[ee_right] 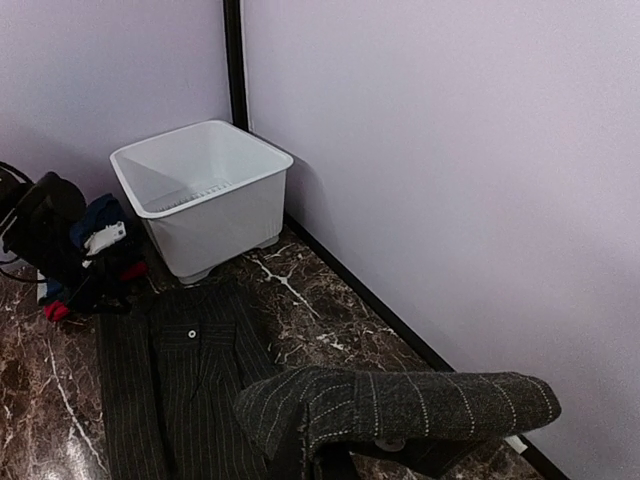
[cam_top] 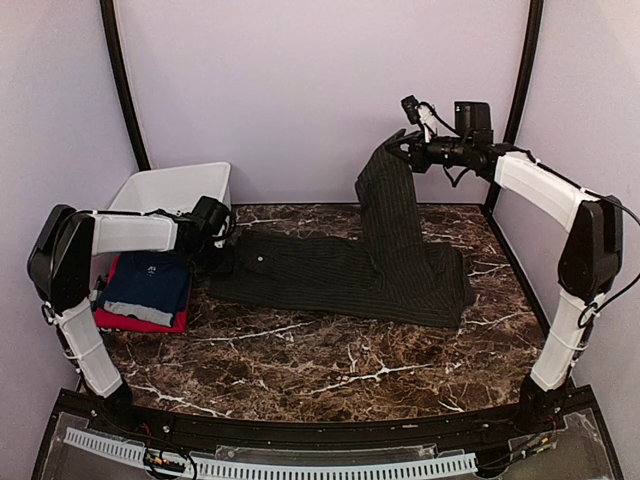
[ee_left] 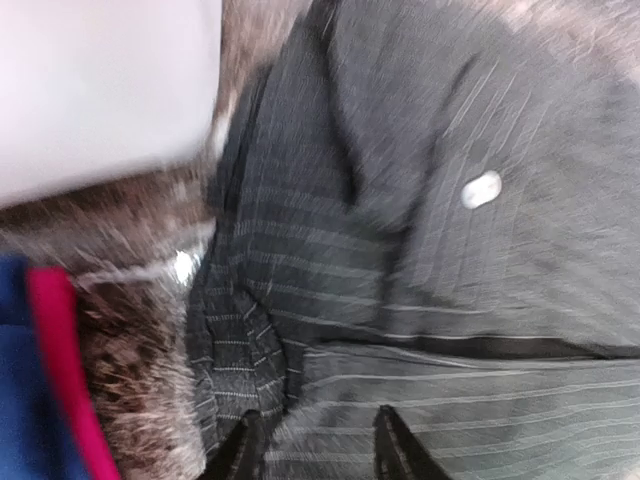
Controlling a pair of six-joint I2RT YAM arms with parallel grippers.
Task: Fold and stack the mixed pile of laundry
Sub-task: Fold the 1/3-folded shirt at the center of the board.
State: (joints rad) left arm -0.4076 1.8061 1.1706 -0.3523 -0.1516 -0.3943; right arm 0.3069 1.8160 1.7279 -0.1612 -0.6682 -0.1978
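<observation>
The dark charcoal pinstriped shirt [cam_top: 330, 275] lies spread across the middle of the marble-patterned surface [cam_top: 330, 365], its length running from left to right. Its right part rises off the surface in a narrow, steep column toward the back wall. There the right gripper [cam_top: 400, 150] holds it high, closed tight on the cloth. In the right wrist view a fold of the striped fabric drapes over that gripper's fingers and hides most of them.

The left gripper [ee_left: 318, 452] hangs low over the left end of the shirt, near a pale button [ee_left: 482, 189]. Its two fingers [ee_left: 245, 450] stand apart with a moderate gap, and striped cloth shows between them. The left wrist view is blurred, so whether the fingers touch the cloth cannot be told.

At the left edge of the surface, just beside the shirt's left end, the navy blue T-shirt [cam_top: 150, 285] lies folded on top of the red T-shirt [cam_top: 140, 322]. The red cloth shows as a band along the near and left sides of the blue one. The white bin [cam_top: 175, 188] stands in the back left corner against the wall, behind this small stack and close to the left gripper
</observation>
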